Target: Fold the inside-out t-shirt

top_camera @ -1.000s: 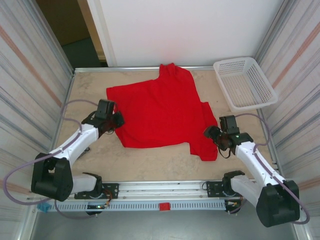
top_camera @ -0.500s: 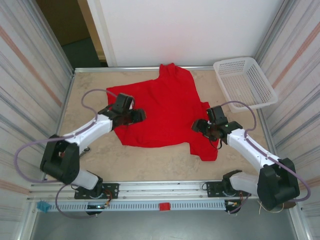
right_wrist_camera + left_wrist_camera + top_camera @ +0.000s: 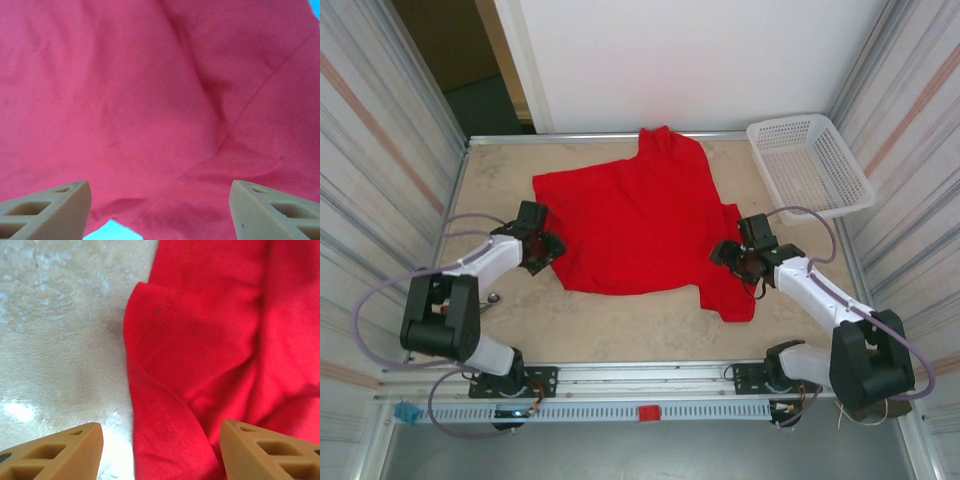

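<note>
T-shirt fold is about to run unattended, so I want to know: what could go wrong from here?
1. The t-shirt edge under the open left gripper is curled over itself; closing there may pinch a doubled layer and fold unevenly.
2. The open right gripper is above cloth creased along a seam; a grab there could bunch it.
3. The basket sits near; a wide swing might clip it.

Beige table (image 3: 620, 320) bears red t-shirt (image 3: 640, 220) and white basket (image 3: 810, 170).
</note>
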Controlling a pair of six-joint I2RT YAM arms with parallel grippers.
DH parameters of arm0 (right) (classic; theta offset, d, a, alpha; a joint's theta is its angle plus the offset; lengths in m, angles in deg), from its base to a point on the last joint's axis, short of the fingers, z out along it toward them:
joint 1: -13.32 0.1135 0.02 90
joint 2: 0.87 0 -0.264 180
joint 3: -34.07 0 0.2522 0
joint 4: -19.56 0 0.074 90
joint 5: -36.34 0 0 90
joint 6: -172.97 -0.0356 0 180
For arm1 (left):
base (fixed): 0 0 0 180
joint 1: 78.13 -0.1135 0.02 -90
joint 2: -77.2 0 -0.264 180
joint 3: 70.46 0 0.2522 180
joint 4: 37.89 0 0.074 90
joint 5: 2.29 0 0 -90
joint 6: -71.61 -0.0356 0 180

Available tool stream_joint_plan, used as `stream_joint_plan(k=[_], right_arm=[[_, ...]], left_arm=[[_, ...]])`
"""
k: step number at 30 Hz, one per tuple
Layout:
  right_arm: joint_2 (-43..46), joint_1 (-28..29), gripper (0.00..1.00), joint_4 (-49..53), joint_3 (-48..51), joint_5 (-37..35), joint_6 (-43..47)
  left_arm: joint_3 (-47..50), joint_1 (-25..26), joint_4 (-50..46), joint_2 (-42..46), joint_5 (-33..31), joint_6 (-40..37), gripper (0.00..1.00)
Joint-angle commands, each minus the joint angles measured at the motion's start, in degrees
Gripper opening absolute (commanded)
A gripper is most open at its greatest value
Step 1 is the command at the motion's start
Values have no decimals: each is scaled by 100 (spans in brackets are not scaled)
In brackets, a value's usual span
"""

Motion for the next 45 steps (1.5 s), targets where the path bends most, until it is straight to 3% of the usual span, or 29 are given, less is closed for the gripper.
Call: stream_joint_plan(k=[1,4,5,8,13,17,20,23,25,27,30,37,40,45], right_arm=[[-188,-181,71,-183,160,59,-111],[-371,-293,72,-302,225,93,-241],[-427,-319,72,-315,229,78,-292],[-592,-445,72,-358,278,70,-441],[-776,-624,72,-395,342,133,-594],[-838,-706,72,-403,402,117,-684],[-849,-734,72,-395,435,68,-720],[-864,-770,72,-386,455,29,-730],[-847,-787,72,-377,464,27,-748],[-830,-788,72,-377,460,38,-740],[-799,-797,72,-369,455,63,-707],[-586,-818,71,-179,375,144,-431],[-410,-839,71,-72,371,124,-380],[-268,-848,71,17,367,123,-355]], left_arm=[[-320,-48,-249,-409,-104,375,63],[-247,-70,-127,-589,-149,505,54],[-208,-74,-53,-600,-134,517,44],[-127,-81,-49,-470,-192,531,0],[422,-74,-385,727,-534,668,0],[1280,-92,-941,2515,-953,1359,0],[1903,-101,-1410,4009,-1207,2036,18],[2557,-82,-1445,5471,-1389,2460,47],[2828,-83,-1392,6156,-1445,2480,54],[2916,-96,-1180,6373,-1280,2186,52],[2715,-98,-704,5729,-668,1441,46],[1043,155,-385,2372,749,-990,46],[540,388,-347,1404,855,-1507,47],[159,471,39,566,1131,-1760,47]])
